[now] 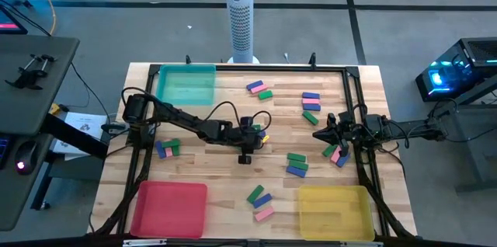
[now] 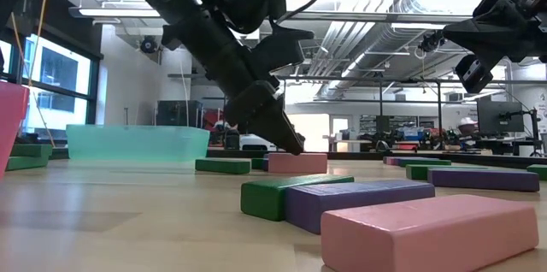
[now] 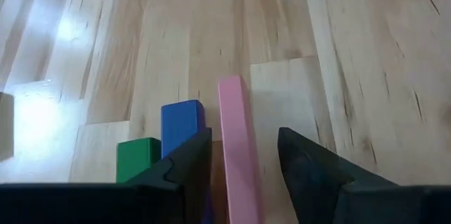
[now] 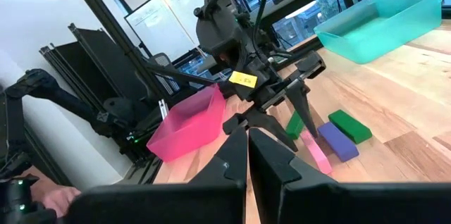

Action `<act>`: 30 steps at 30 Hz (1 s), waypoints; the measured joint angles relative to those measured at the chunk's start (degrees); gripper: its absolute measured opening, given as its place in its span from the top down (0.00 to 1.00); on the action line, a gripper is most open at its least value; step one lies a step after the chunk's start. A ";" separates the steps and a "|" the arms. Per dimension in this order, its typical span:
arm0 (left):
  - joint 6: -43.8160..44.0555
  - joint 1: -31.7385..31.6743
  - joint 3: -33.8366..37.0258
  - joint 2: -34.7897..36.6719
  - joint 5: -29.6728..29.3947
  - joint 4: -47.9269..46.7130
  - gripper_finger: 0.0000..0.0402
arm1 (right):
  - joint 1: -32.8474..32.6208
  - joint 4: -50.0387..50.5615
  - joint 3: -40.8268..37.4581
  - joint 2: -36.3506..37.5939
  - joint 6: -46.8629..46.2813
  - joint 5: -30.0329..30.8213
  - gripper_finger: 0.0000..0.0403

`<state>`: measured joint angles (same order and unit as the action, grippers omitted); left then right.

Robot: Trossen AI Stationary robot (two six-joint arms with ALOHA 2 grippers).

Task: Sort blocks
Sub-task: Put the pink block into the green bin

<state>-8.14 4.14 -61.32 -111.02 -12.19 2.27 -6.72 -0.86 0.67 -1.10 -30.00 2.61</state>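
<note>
My left gripper [image 3: 243, 157] is open near the table's middle [image 1: 258, 134], slanting down. Its fingers stand on either side of a pink block [image 3: 232, 125] that lies on the wood, with a narrow gap showing on each side. A blue block [image 3: 182, 120] and a green block [image 3: 137, 155] lie just outside one finger. The right wrist view shows the same cluster, the pink block [image 4: 317, 155] among green and blue ones, under the left fingers. My right gripper [image 1: 318, 136] waits shut at the right side [image 4: 248, 146], level above the table.
A teal tray [image 1: 186, 84] stands far left, a red tray [image 1: 169, 208] near left, a yellow tray [image 1: 335, 210] near right. Loose blocks lie in clusters [image 1: 167, 148], [image 1: 260, 90], [image 1: 311, 103], [image 1: 296, 164], [image 1: 260, 200] and under the right arm [image 1: 335, 154]. A white tower [image 1: 241, 14] stands beyond the far edge.
</note>
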 joint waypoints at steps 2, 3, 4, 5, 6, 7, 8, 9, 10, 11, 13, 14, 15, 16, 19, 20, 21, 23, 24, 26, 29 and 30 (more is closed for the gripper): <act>0.01 0.00 0.00 0.00 0.00 0.01 0.59 | 0.00 -0.02 0.02 -0.02 0.00 0.00 1.00; 0.01 0.00 0.00 -0.02 0.00 0.01 0.58 | -0.02 -0.02 0.02 -0.01 0.00 0.00 1.00; 0.00 0.02 0.07 -0.11 0.00 0.18 0.58 | 0.00 -0.02 0.02 0.00 0.00 0.01 1.00; 0.06 0.02 0.14 -0.21 0.00 0.31 0.58 | -0.02 -0.01 0.01 0.00 0.00 0.00 1.00; 0.38 0.02 0.20 -0.25 0.02 0.02 0.58 | 0.00 -0.01 0.02 0.00 0.00 0.00 1.00; 0.83 0.02 0.20 -0.26 0.15 -0.57 0.58 | 0.00 0.00 0.00 0.00 0.00 0.02 1.00; 1.40 0.00 0.22 -0.26 0.97 -0.88 0.58 | 0.00 0.00 0.00 0.00 0.00 0.02 1.00; 2.15 -0.04 0.22 -0.26 2.20 -0.93 0.58 | -0.02 -0.02 0.02 0.00 0.00 0.00 1.00; 2.70 -0.19 0.22 -0.26 3.22 -1.01 0.58 | -0.02 -0.02 0.02 -0.02 0.00 0.02 1.00; 3.08 -0.38 0.22 -0.26 4.11 -1.08 0.59 | -0.02 -0.02 0.00 0.00 0.00 0.00 1.00; 3.17 -0.37 0.22 -0.26 4.21 -1.13 0.61 | -0.02 -0.02 0.00 -0.01 0.00 0.02 1.00; 3.15 -0.38 0.22 -0.26 4.22 -1.11 0.62 | -0.01 -0.02 0.00 0.00 0.00 0.02 1.00; 3.13 -0.37 0.22 -0.26 4.22 -1.11 0.64 | -0.01 -0.01 0.00 0.00 0.00 0.01 1.00; 3.15 -0.38 0.22 -0.29 4.22 -1.11 0.66 | 0.00 -0.02 0.01 0.00 0.00 0.00 1.00; 4.01 -0.48 0.20 -1.56 4.28 -0.90 0.73 | 0.00 -0.02 0.02 -0.01 0.00 0.00 1.00; 4.31 -0.50 0.22 -2.17 4.35 -1.12 0.75 | -0.02 -0.01 0.00 -0.02 0.00 0.01 1.00; 4.96 -0.48 0.22 -2.69 4.43 -0.87 0.77 | 0.00 -0.02 0.02 0.00 0.00 0.02 1.00; 5.68 -0.46 0.20 -3.22 4.46 -0.86 0.82 | -0.02 0.00 0.02 -0.02 0.00 0.02 1.00; 6.15 -0.25 0.15 -3.36 4.27 -0.68 0.85 | 0.00 -0.02 0.01 -0.02 0.00 0.00 1.00; 7.21 0.18 0.11 -3.19 3.97 -0.89 0.89 | -0.02 -0.01 0.00 -0.02 0.00 0.01 1.00; 10.20 0.61 -0.96 -1.51 3.91 -4.31 0.93 | 0.00 -0.02 0.00 -0.02 0.00 0.02 1.00; 11.68 0.78 -1.84 -0.42 3.50 -6.55 0.93 | -0.01 0.00 0.01 -0.02 0.00 0.01 1.00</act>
<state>3.54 4.92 -63.16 -111.45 -8.69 -4.27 -6.73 -0.86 0.68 -1.13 -30.00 2.62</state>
